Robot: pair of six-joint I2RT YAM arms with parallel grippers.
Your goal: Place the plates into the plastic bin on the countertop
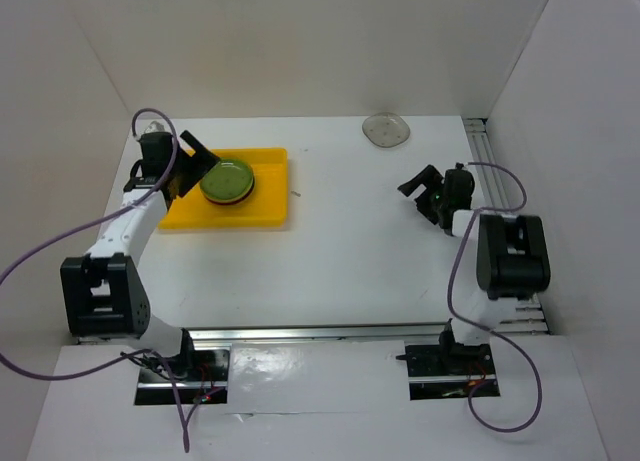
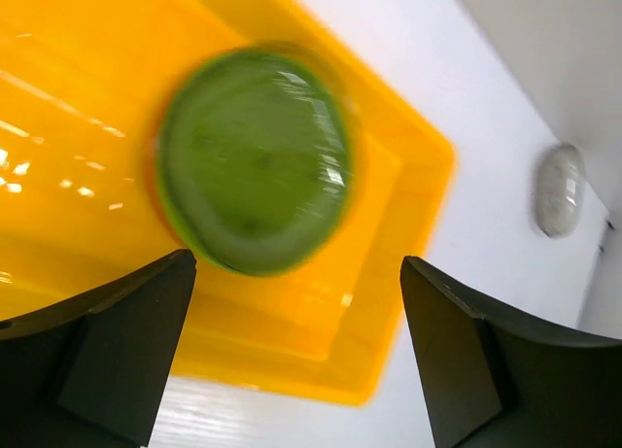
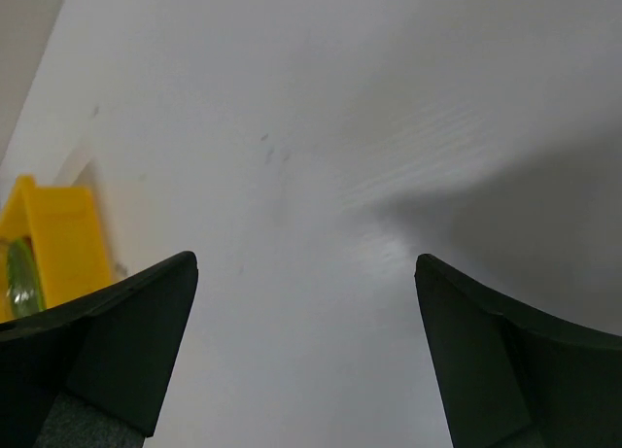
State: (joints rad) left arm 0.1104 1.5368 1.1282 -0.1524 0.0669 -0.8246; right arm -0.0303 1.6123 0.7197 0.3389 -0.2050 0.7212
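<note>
Left claw (image 2: 296, 263) over plate (image 2: 253, 161) in bin (image 2: 389, 302)

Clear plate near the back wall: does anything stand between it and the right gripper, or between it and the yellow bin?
Nothing visible. Only bare countertop separates the clear plate from the right gripper and from the yellow bin.

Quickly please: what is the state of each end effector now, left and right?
Left end effector: open, holding nothing; the round lime green plastic plate lies below it in the rectangular yellow plastic bin.
Right end effector: open, holding nothing.
</note>
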